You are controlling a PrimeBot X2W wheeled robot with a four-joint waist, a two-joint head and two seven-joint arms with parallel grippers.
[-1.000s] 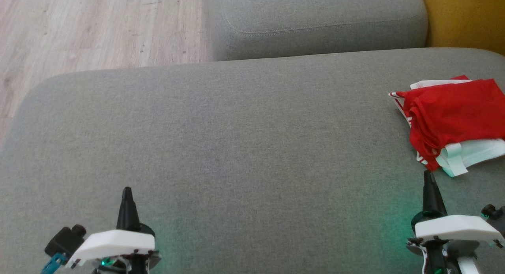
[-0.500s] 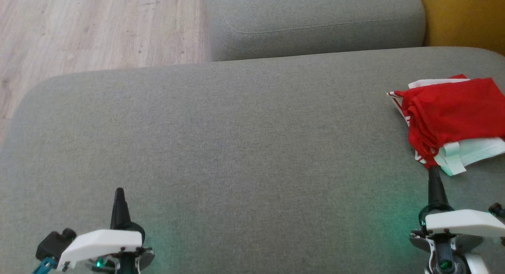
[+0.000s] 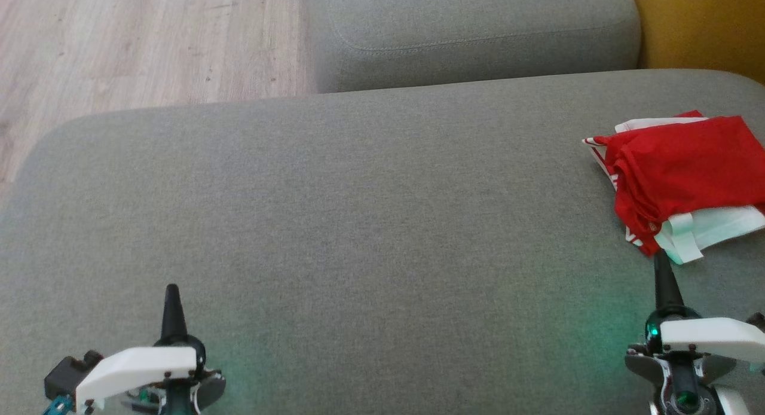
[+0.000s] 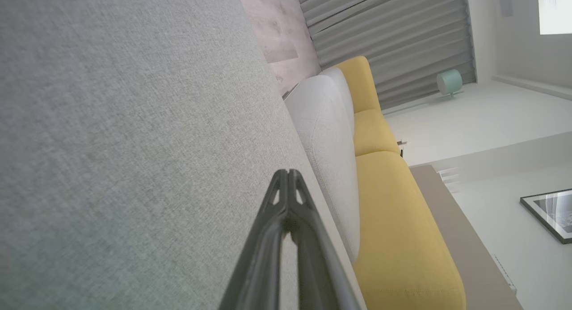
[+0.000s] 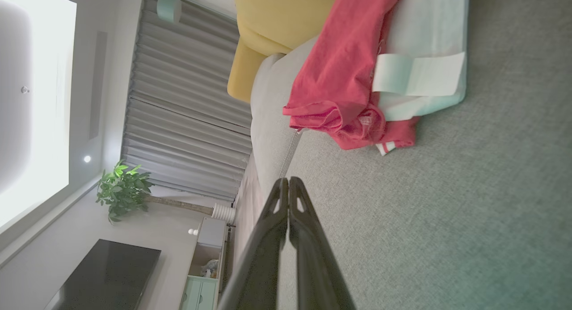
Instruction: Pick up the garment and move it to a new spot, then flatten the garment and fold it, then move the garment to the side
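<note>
The garment (image 3: 681, 176) is a red and white folded bundle lying at the right edge of the grey sofa seat (image 3: 358, 223); in the right wrist view the garment (image 5: 357, 77) lies just beyond my fingertips. My right gripper (image 3: 659, 258) is shut and empty, its tip just short of the garment's near edge; the right gripper (image 5: 289, 181) shows its two fingers pressed together. My left gripper (image 3: 172, 290) sits at the lower left over bare cushion, shut and empty; the left gripper (image 4: 288, 173) has its fingers together too.
A second grey cushion (image 3: 472, 32) lies behind the seat, with a yellow sofa part (image 3: 705, 26) at the top right. Wooden floor (image 3: 119, 44) lies beyond the seat's far left edge. A plant (image 5: 120, 189) and a cabinet (image 5: 205, 256) stand in the room.
Both grippers have barely moved. The camera has shifted slightly. The garment lies unchanged.
</note>
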